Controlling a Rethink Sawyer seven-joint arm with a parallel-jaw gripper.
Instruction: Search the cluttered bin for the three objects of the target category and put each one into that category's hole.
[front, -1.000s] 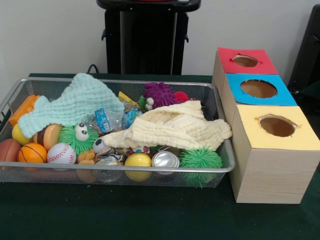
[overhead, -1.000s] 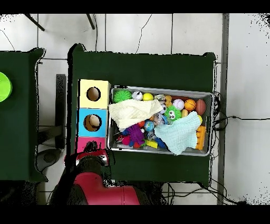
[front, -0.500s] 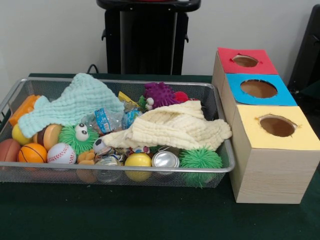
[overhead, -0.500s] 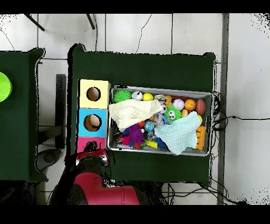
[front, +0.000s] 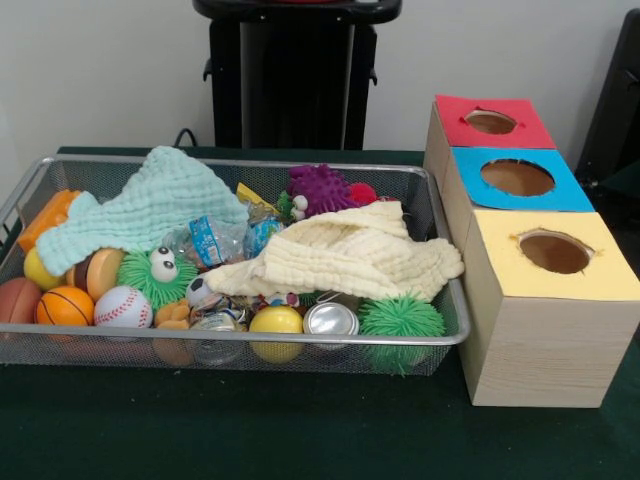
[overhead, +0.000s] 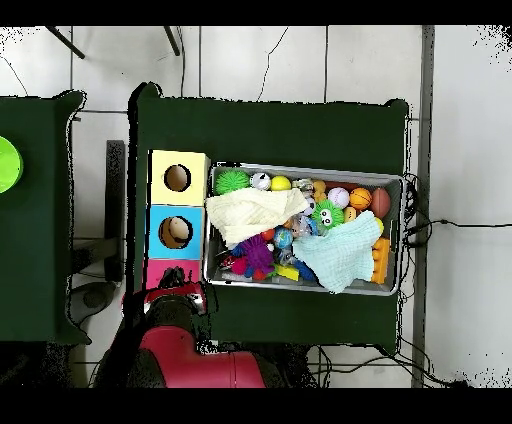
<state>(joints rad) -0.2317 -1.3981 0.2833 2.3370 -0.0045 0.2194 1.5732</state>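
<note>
Front view: a wire-mesh bin (front: 440, 335) sits on a dark green table (front: 300, 440), packed with toys. A mint green cloth (front: 150, 205) is draped over the far left part, and a pale yellow cloth (front: 350, 255) covers the right middle. Along the near edge lie a small basketball (front: 64, 306), a baseball (front: 123, 308), a yellow ball (front: 276, 321), a silver can (front: 331, 319) and a green spiky ball (front: 401, 318). A purple spiky toy (front: 322, 189) shows at the far side.

Just right of the bin stand three wooden boxes in a row, each with a round hole on top: a red-topped box (front: 492, 122) farthest, a blue-topped box (front: 518, 178) in the middle, and a yellow-topped box (front: 553, 255) nearest.

From overhead, the red arm (overhead: 185, 355) sits drawn back near the red-topped box, beside the bin's corner. Its tool is not clearly visible, so I cannot tell whether it is released or clenched.
</note>
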